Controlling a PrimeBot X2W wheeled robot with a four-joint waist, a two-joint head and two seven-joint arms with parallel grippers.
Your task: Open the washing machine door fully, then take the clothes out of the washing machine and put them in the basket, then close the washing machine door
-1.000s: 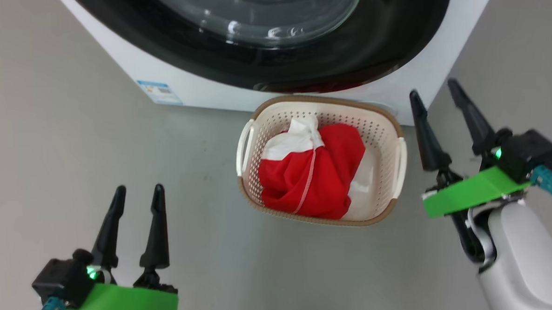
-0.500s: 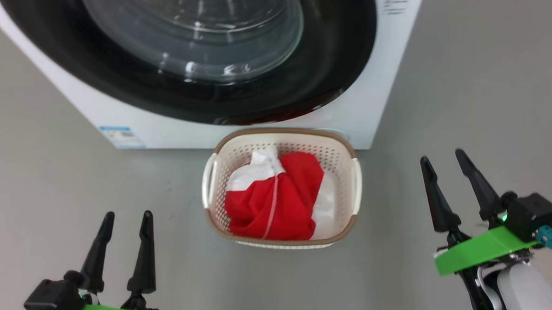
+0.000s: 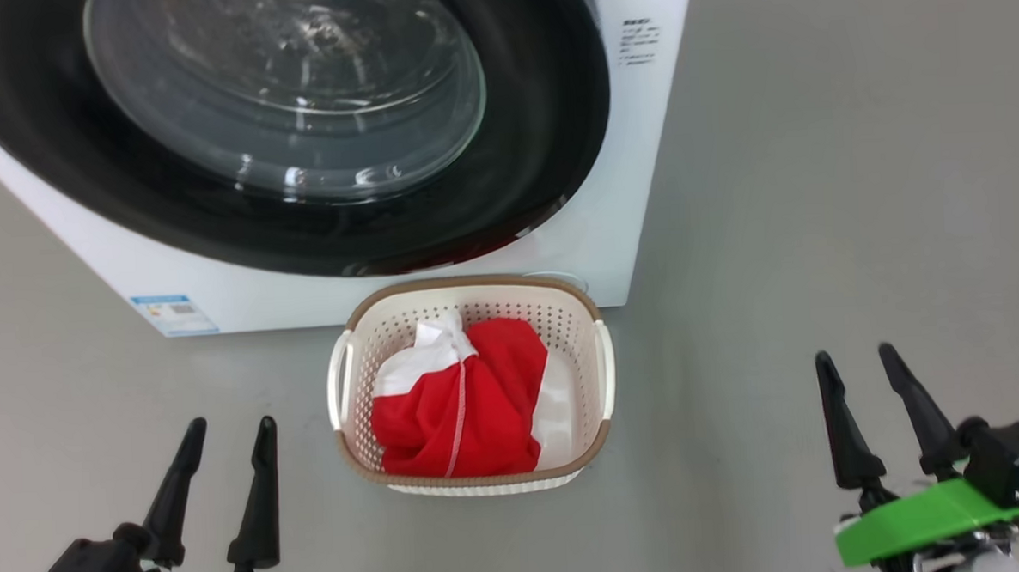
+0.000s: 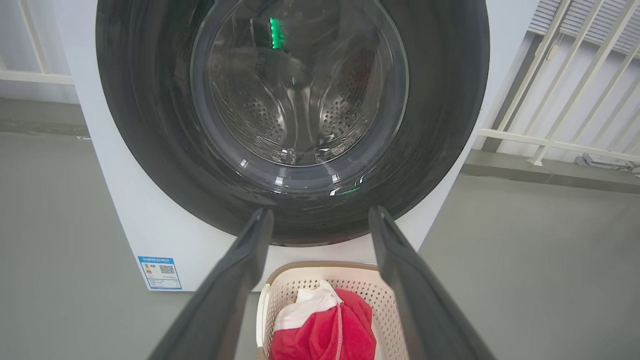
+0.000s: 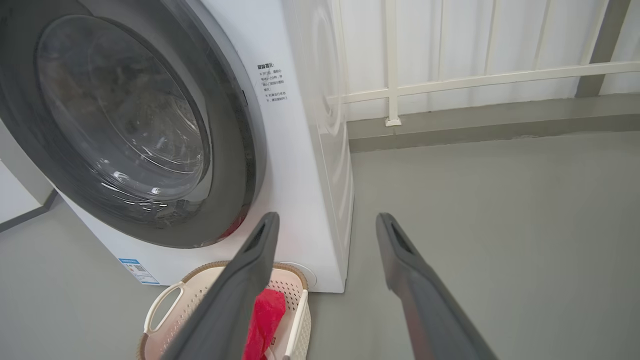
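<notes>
The white washing machine (image 3: 617,187) (image 4: 150,220) (image 5: 295,165) stands ahead with its round black-rimmed glass door (image 3: 295,106) (image 4: 300,100) (image 5: 125,120) shut against the front. On the floor before it sits the cream basket (image 3: 562,305) (image 4: 370,280) (image 5: 160,315) holding the red and white clothes (image 3: 463,400) (image 4: 325,330) (image 5: 265,315). My left gripper (image 3: 227,425) (image 4: 320,215) is open and empty, low and left of the basket. Off to the basket's right, my right gripper (image 3: 857,357) (image 5: 325,220) is open and empty too.
Grey floor (image 3: 814,178) spreads around the machine and basket. A white railing (image 5: 450,80) (image 4: 560,100) runs behind and to the right of the machine. A blue label sticker (image 3: 173,311) marks the machine's lower left front.
The head camera has pulled back and shifted, so machine and basket show smaller and further left. Both grippers sit lower in view, still open and empty.
</notes>
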